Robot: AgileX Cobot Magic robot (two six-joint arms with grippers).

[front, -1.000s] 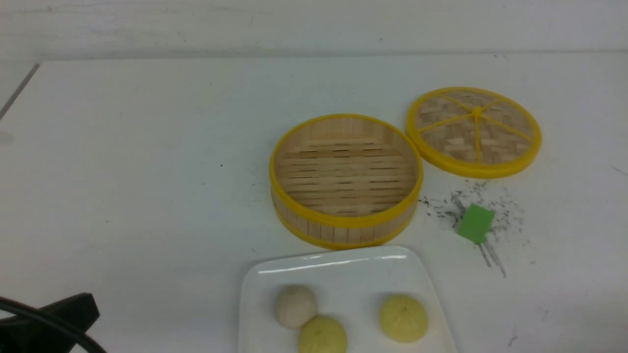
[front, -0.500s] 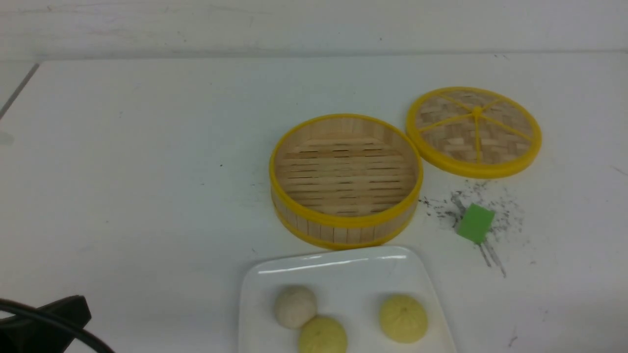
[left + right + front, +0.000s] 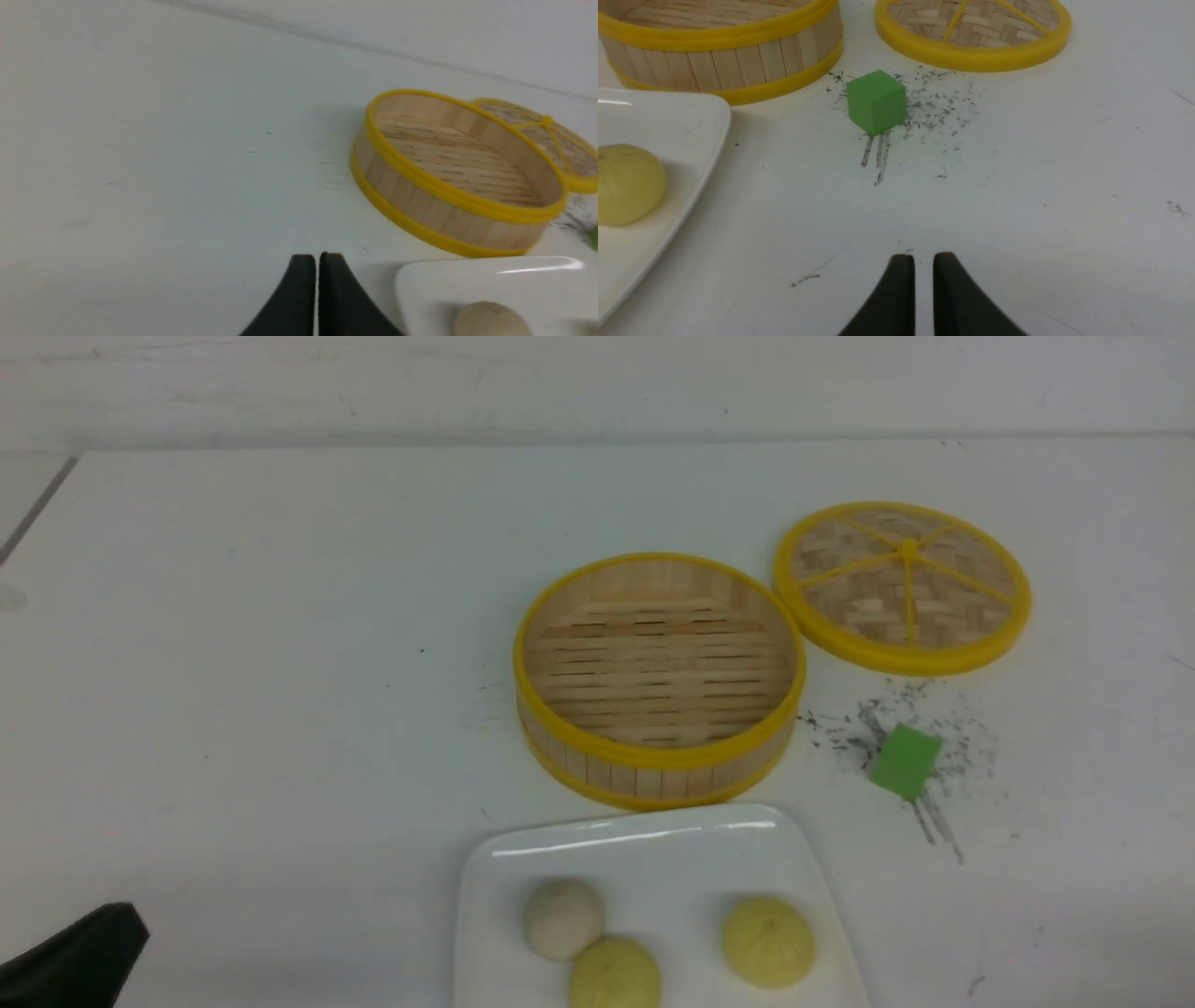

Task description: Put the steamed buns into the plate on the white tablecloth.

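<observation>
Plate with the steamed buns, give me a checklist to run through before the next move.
1. All buns on the plate: ok. The off-white bun and both yellow buns sit on it.
2. Bamboo basket emptied: ok, only bare slats inside.
3. Plate resting on the white tablecloth: ok.
4. Left jaws free: ok, closed together with nothing between them.
5. Right jaws free: ok, slightly apart, holding nothing, off to the side of the plate.
6. Plate's near edge fully supported: cannot tell, the front view cuts it off.
</observation>
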